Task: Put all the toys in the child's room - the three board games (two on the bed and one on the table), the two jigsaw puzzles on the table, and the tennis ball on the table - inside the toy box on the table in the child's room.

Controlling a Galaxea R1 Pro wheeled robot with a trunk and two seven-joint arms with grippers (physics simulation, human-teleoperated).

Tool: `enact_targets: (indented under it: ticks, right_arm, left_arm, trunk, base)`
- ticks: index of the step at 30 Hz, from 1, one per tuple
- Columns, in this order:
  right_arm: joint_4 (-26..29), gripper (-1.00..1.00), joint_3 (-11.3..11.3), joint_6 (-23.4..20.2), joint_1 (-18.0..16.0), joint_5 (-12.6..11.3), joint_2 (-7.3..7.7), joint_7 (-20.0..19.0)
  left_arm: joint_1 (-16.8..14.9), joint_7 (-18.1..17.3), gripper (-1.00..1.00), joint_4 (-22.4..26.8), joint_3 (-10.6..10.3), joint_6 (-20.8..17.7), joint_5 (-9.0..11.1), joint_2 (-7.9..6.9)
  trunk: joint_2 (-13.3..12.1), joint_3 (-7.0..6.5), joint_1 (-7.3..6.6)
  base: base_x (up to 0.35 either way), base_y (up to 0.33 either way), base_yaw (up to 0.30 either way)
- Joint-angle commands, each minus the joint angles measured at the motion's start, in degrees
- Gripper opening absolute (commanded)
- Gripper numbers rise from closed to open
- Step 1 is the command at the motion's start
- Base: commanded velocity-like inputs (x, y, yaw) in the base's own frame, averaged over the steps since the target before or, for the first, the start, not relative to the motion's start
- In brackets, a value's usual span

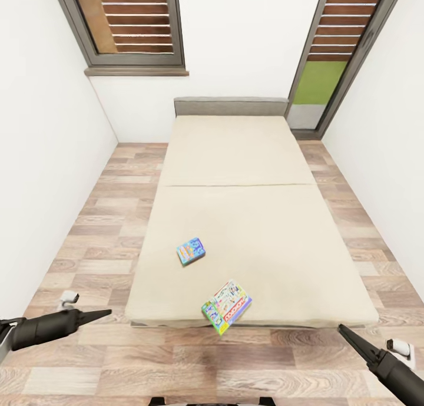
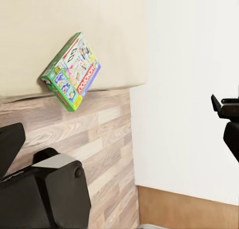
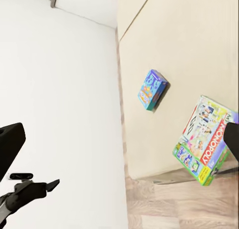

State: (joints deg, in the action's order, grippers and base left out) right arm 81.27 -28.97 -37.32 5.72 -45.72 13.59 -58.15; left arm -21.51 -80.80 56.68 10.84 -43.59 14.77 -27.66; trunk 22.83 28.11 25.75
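Head view gives us the two board games on the bed. The larger one, a green-edged Monopoly box (image 1: 227, 306), lies at the near edge of the beige mattress (image 1: 235, 217), with one corner hanging a little over the edge toward the wooden floor (image 1: 176, 359). The smaller blue board game (image 1: 191, 251) lies flat further in, well apart from the first and toward the left.

We judge both boxes as light, stiff cardboard with smooth printed faces, so they may slide on the soft cover if we push them. The Monopoly box offers its overhanging corner and its thin side edges; we think a pinch across the thickness there is the best hold. The blue box sits flat, so its edges are harder to reach.

Our left gripper (image 1: 100, 315) hovers low at the left, near the bed corner, and our right gripper (image 1: 347, 334) at the right, just off the mattress. Both hold nothing; in the head view each tip looks narrow, nearly closed.
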Motion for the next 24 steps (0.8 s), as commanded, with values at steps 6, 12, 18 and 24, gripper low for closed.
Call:
enact_targets:
  ticks: [6,12,18,24]
  right_arm:
    - [-5.98,1.00,-0.07,1.45,-1.01,-0.36,0.81,0.06]
    - [-10.14,1.00,-0.11,1.93,-2.41,-0.34,1.18,0.12]
    - [-12.29,1.00,-0.12,2.05,-3.35,-0.33,1.28,0.47]
    - [-13.17,1.00,-0.14,2.07,-3.64,-0.08,1.30,2.44]
  left_arm:
    - [-0.02,4.10,1.00,-1.08,-0.17,-0.51,-0.35,0.42]
    - [-0.10,12.12,1.00,-7.02,0.15,0.04,-1.29,1.34]
    - [-0.57,19.15,1.00,-9.73,0.14,2.87,-1.52,2.89]
    - [-0.76,25.10,1.00,-10.30,0.13,3.75,-1.57,3.95]
  trunk:
    - [0.09,-0.50,0.04]
    - [0.09,-1.06,0.04]
    - [0.09,-1.63,0.04]
    - [0.09,-2.20,0.04]
  base:
    - [0.000,0.000,0.000]
    - [0.000,0.000,0.000]
    - [0.000,0.000,0.000]
    - [0.000,0.000,0.000]
